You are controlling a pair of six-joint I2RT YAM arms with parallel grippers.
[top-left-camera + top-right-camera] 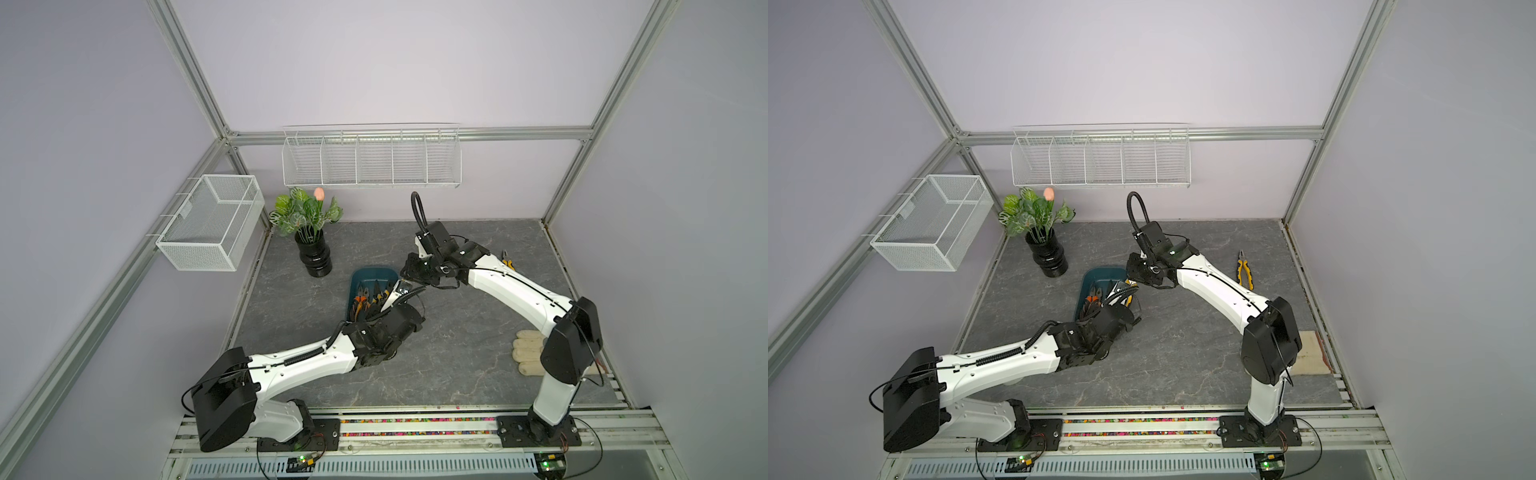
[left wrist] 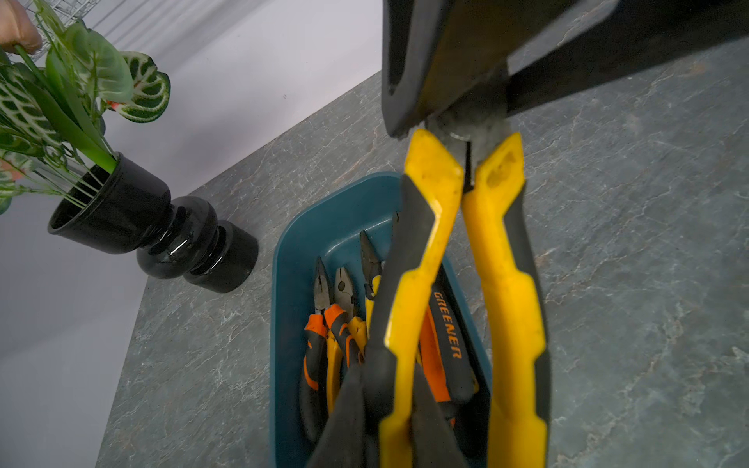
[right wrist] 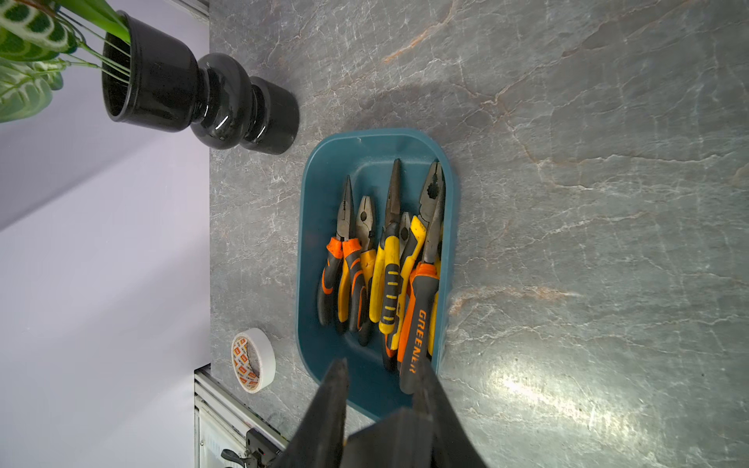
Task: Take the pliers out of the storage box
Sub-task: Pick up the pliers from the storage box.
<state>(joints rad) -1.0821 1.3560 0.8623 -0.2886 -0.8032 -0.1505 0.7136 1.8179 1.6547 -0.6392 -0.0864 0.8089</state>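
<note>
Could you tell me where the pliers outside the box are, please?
In a top view, the loose pliers lie on the table at far right, just behind the right arm.

Tabletop point(image 1: 457, 353): storage box point(image 3: 324, 182), vase point(image 1: 318, 262), tape point(image 3: 265, 351), loose pliers point(image 1: 1245, 271)

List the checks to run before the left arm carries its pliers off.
1. Left gripper shut on the yellow-and-black-handled pliers' handle: ok.
2. Held pliers lifted clear of the dark teal plastic storage box: cannot tell; the handles overlap it in the left wrist view.
3. Right gripper empty, jaws apart over the box's end: not ok; it holds the pliers' metal head.
4. Gap between the two grippers: cannot tell; they look close in both top views.
5. Box emptied: not ok; several orange- and yellow-handled pliers lie inside.
</note>
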